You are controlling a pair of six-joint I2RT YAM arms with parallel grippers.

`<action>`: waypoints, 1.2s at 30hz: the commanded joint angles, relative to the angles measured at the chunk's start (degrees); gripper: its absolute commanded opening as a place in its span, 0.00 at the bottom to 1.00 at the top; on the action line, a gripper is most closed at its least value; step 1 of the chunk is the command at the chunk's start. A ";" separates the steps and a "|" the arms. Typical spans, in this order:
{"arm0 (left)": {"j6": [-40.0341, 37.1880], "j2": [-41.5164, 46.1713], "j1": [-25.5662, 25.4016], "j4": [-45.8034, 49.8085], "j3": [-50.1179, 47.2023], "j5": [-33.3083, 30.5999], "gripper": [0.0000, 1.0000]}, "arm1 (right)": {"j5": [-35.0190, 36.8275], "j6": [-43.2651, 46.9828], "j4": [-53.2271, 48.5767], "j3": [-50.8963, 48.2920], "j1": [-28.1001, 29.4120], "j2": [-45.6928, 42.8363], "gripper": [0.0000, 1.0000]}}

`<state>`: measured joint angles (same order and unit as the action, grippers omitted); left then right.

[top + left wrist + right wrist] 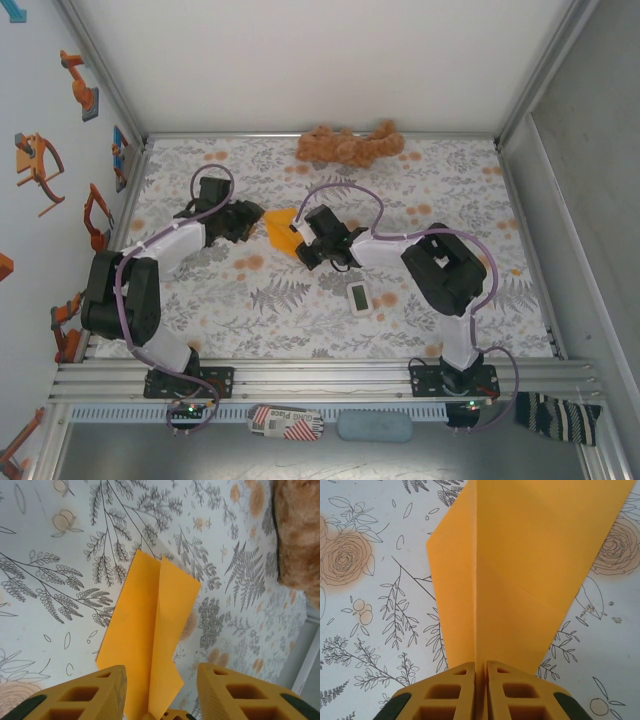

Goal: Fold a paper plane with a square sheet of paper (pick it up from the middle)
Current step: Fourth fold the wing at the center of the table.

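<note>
Two tools, the left tool (pixel 256 221) and right tool (pixel 302 238), one orange paper (pixel 280 226), one plush toy (pixel 350 146), one white device (pixel 361 298).

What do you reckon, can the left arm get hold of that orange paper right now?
Not yet: the left gripper is part open but still above and to the left of the orange paper, which is not between its fingers. The right gripper is shut on the paper's crease.

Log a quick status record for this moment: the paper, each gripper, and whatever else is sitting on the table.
paper: orange, creased down the middle, partly folded
left gripper: part open, in the air short of the paper
right gripper: shut on the paper at its centre crease
plush toy: brown, at the far edge of the table
white device: beside the right arm, apart from the paper
</note>
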<state>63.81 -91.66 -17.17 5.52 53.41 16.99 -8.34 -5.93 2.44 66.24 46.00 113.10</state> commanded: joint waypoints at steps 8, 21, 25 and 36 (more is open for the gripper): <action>4.57 -5.67 -1.09 -21.64 -9.66 10.77 0.27 | -6.91 -3.40 6.09 -3.34 -1.72 -1.17 0.09; 4.36 -4.49 -1.73 -32.21 -15.53 10.90 0.31 | -16.59 -9.29 11.53 -5.34 -5.70 -0.60 0.07; 3.15 -3.82 -2.46 -33.48 -16.01 10.35 0.34 | -17.92 -10.10 11.88 -5.26 -6.17 -0.17 0.07; -1.83 -7.02 -4.79 -34.91 -15.17 10.87 0.43 | -19.52 -11.48 11.23 -4.29 -6.89 1.22 0.07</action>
<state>64.86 -98.06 -21.58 -27.38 37.87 27.07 -26.68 -16.64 12.97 61.45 39.53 113.16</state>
